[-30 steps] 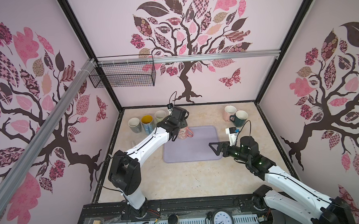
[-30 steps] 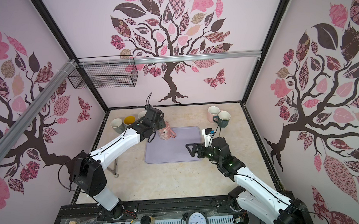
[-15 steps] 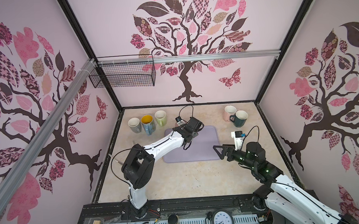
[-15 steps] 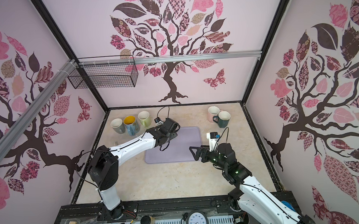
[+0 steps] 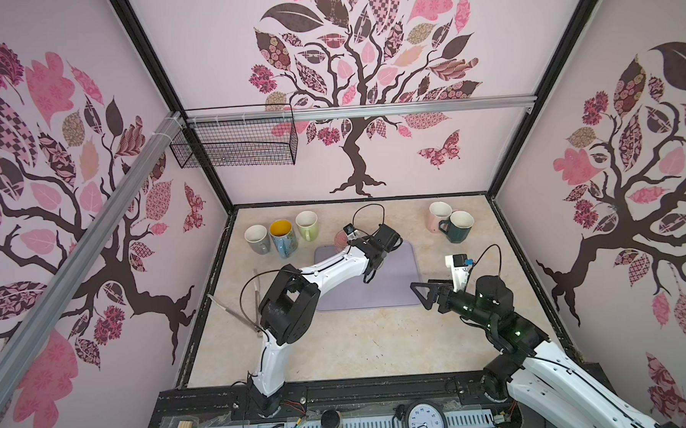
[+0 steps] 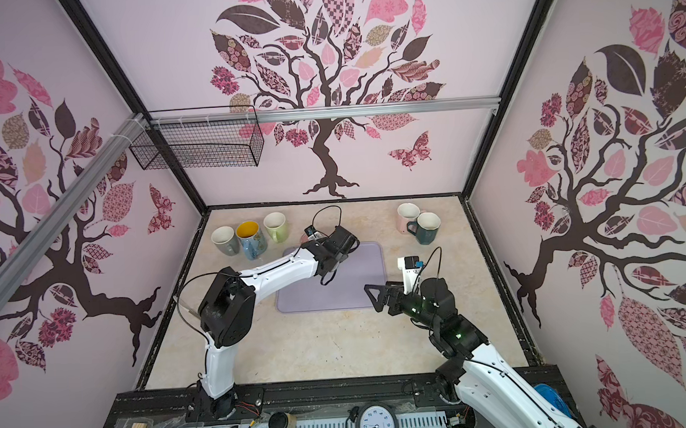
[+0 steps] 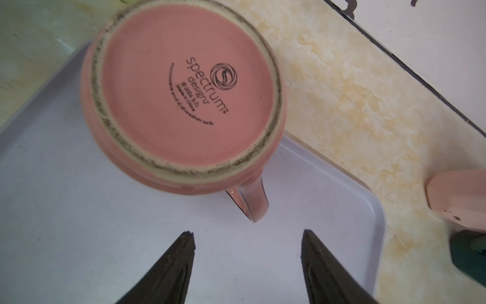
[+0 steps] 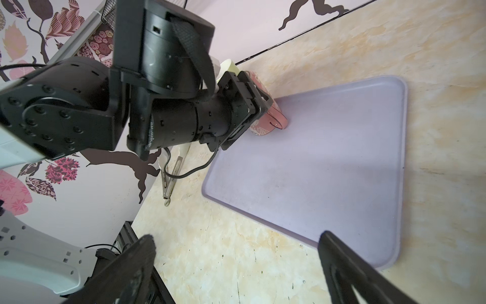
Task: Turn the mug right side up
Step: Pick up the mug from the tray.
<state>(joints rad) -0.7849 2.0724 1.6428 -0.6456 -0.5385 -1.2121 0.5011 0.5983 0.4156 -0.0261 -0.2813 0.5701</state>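
Note:
A pink mug (image 7: 184, 89) stands upside down on the far left corner of the lavender tray (image 7: 79, 223), base up, with its handle (image 7: 249, 200) turned toward my left gripper (image 7: 247, 234). That gripper is open and hangs just short of the handle, with only tray between its fingers. In both top views the mug (image 5: 340, 239) (image 6: 305, 238) is mostly hidden behind the left wrist. My right gripper (image 8: 236, 235) is open and empty over the table by the tray's near right corner (image 5: 421, 295).
Three upright mugs (image 5: 282, 237) stand at the back left. A pale pink mug (image 5: 439, 214) and a dark green mug (image 5: 459, 226) stand at the back right. Metal tongs (image 5: 256, 290) lie left of the tray (image 5: 376, 293). A wire basket (image 5: 235, 142) hangs on the wall.
My left wrist has swung right, from the mug's side to over the tray, and now faces the mug's base. The right arm has drawn back a little toward the near right.

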